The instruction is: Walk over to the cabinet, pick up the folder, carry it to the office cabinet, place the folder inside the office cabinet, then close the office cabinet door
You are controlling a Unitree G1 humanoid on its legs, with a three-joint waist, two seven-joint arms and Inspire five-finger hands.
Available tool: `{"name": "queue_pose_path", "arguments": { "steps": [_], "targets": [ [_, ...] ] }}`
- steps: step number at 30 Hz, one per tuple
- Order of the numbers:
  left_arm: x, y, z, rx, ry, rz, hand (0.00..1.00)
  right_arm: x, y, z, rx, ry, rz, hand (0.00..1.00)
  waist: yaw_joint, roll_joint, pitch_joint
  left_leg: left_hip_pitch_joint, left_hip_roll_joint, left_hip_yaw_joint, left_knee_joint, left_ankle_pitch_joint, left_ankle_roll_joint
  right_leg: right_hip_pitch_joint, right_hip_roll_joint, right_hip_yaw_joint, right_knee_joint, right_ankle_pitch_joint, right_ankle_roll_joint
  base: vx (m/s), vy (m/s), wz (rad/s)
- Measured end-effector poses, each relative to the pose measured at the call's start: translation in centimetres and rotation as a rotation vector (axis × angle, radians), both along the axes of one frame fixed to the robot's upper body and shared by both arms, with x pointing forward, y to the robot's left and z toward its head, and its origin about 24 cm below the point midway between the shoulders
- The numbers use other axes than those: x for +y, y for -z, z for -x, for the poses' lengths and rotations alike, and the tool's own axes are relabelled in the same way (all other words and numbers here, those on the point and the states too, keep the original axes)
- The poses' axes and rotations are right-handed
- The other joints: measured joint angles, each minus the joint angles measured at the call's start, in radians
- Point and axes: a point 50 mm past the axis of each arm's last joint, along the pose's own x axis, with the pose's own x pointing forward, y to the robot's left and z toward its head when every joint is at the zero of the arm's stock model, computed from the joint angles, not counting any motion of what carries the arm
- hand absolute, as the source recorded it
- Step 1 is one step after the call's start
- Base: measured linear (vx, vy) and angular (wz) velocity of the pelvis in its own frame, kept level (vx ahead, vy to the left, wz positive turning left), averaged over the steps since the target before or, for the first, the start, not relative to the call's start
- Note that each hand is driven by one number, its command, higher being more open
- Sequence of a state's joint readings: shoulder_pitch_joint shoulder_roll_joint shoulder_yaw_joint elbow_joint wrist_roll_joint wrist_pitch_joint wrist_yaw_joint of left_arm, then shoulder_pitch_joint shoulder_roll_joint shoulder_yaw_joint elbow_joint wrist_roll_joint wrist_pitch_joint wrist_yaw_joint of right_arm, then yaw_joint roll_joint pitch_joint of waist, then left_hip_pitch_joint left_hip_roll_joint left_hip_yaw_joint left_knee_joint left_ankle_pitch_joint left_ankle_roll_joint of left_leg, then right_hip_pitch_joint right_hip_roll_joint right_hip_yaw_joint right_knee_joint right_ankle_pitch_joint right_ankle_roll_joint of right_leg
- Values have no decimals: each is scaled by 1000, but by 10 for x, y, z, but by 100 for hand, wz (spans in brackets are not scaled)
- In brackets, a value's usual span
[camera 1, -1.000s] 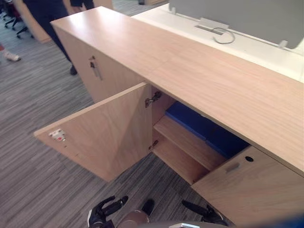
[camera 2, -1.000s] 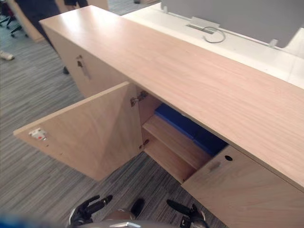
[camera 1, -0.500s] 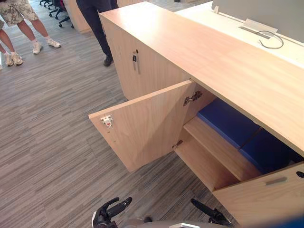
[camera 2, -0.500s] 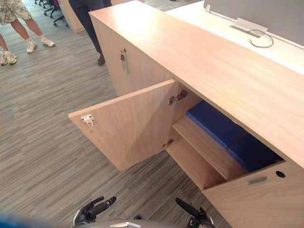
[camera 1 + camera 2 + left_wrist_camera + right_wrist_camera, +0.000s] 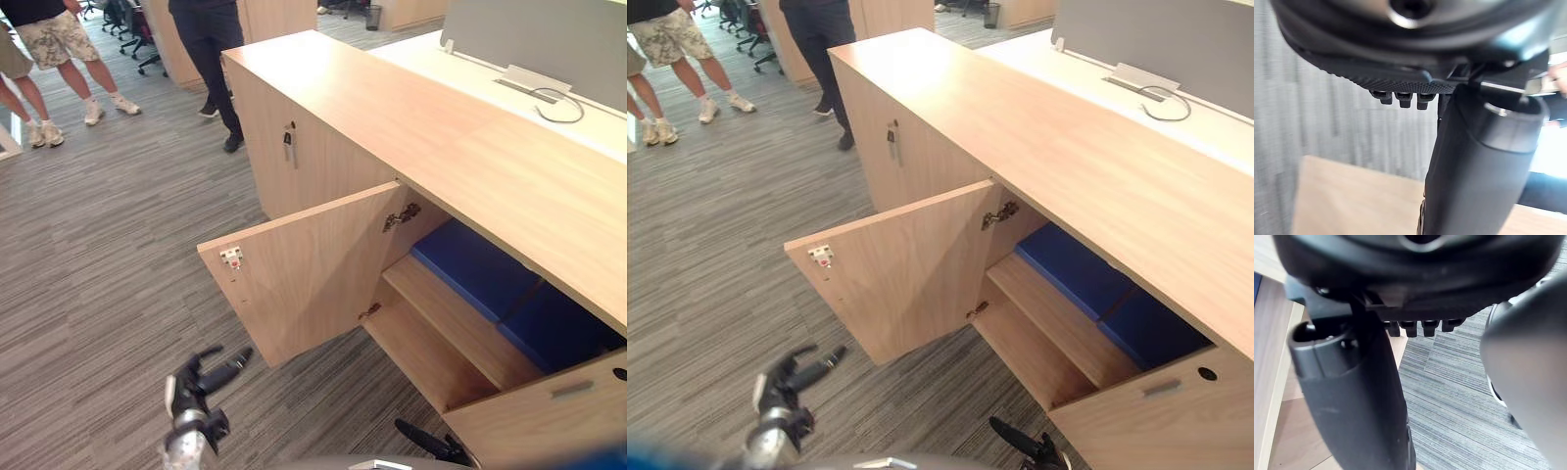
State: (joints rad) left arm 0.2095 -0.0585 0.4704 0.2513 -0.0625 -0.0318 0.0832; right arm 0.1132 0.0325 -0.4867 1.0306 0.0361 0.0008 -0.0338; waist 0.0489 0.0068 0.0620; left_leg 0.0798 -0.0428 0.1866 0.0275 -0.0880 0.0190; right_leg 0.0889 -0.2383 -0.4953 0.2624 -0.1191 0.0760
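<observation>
A blue folder (image 5: 477, 267) lies flat on the upper shelf inside the low wooden office cabinet (image 5: 411, 127). The cabinet's left door (image 5: 304, 274) stands wide open towards me. A second door (image 5: 549, 411) at the lower right is shut and covers part of the shelf. My left hand (image 5: 199, 379) hangs low in front of the open door, a little apart from it, fingers relaxed and empty; its thumb (image 5: 1479, 161) shows above carpet and wood. My right hand (image 5: 431, 446) sits at the bottom edge below the shelves, a straight finger showing, holding nothing.
A shut door with a key (image 5: 289, 143) is left of the open one. People stand on the grey carpet at the far left (image 5: 61, 44) and by the cabinet's end (image 5: 211, 44). A white desk (image 5: 549, 98) with a grey screen runs behind the cabinet.
The camera has swung, so the whole scene has shifted. My left hand has risen and reached further out towards the open door. The right hand stays low.
</observation>
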Motion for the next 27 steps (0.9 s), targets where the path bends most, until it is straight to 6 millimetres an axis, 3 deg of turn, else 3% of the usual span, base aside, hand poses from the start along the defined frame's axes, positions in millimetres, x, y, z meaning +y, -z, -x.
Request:
{"name": "queue_pose_path", "arguments": {
  "steps": [5, 14, 20, 27],
  "targets": [
    [26, -34, -11, -51, -100, -156, 100, -3, -1, 4, 5, -38, 3, 100, 1, 7, -14, 17, -4, 31, 0, 0, 0, 0, -8, 0, 8, -13, -7, -7, 4, -20],
    [39, -52, -11, -16, -153, -252, 100, -3, 0, 12, 26, -64, -18, 100, 6, 7, -59, 22, 3, 55, -9, 0, 0, -10, -3, 11, 15, -47, -14, -36, -24, -9],
    [30, -77, -31, -119, -38, -337, 100, -5, 0, 15, 35, -110, -11, 100, 19, 13, -88, 23, 10, 83, -31, -4, -6, -18, 13, 53, -8, -51, -17, -71, -13, -15],
    [-1, -78, -52, -176, 168, -317, 100, -4, 2, 19, 52, -121, -23, 100, 18, -1, -116, 28, 10, 99, -44, 14, 5, -21, 22, 71, -26, -50, -16, -19, 5, -6]
  ]
}}
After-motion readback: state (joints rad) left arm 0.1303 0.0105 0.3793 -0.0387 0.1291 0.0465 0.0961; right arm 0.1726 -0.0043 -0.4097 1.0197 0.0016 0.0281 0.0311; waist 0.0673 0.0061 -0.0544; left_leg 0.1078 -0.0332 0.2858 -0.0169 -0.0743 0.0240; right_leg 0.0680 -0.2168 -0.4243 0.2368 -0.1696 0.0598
